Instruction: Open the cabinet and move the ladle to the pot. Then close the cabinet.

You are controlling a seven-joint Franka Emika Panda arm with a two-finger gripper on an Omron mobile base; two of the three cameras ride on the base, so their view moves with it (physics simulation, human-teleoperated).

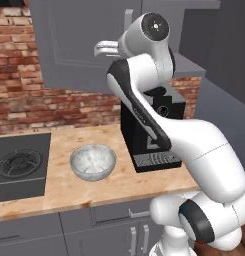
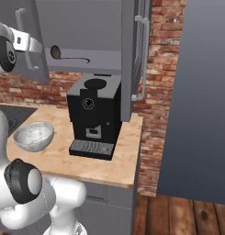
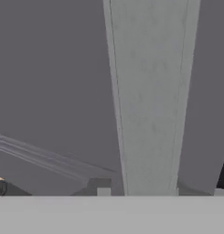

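Cabinet (image 2: 86, 27) partly open: right door (image 2: 132, 55) swung out edge-on in right base view, its silver bar handle (image 2: 142, 57) facing right; left door (image 1: 79, 45) appears swung out too, with the hand up against it. Ladle (image 2: 68, 56) lying on the cabinet's bottom shelf, bowl to the left, handle running right, directly above the black coffee machine (image 2: 93, 117). Gripper (image 3: 161, 192) close up to a pale vertical bar (image 3: 150, 100), presumably the left door's handle; fingertips (image 3: 103, 186) standing either side of the bar's foot, jaws somewhat apart, contact with the bar not discernible, so grip state cannot be told. Judged stage: opening step done or nearly done, release of the handle likely in hand. Left to do: reach in, take ladle, carry to pot, shut both doors. No pot identifiable; nearest vessel a glass-like bowl (image 1: 92, 162) on the wooden counter (image 1: 64, 190), between stove (image 1: 19, 167) and coffee machine. Count: one ladle, one bowl, one coffee machine, one stove, two tall cabinet doors, two long handles.
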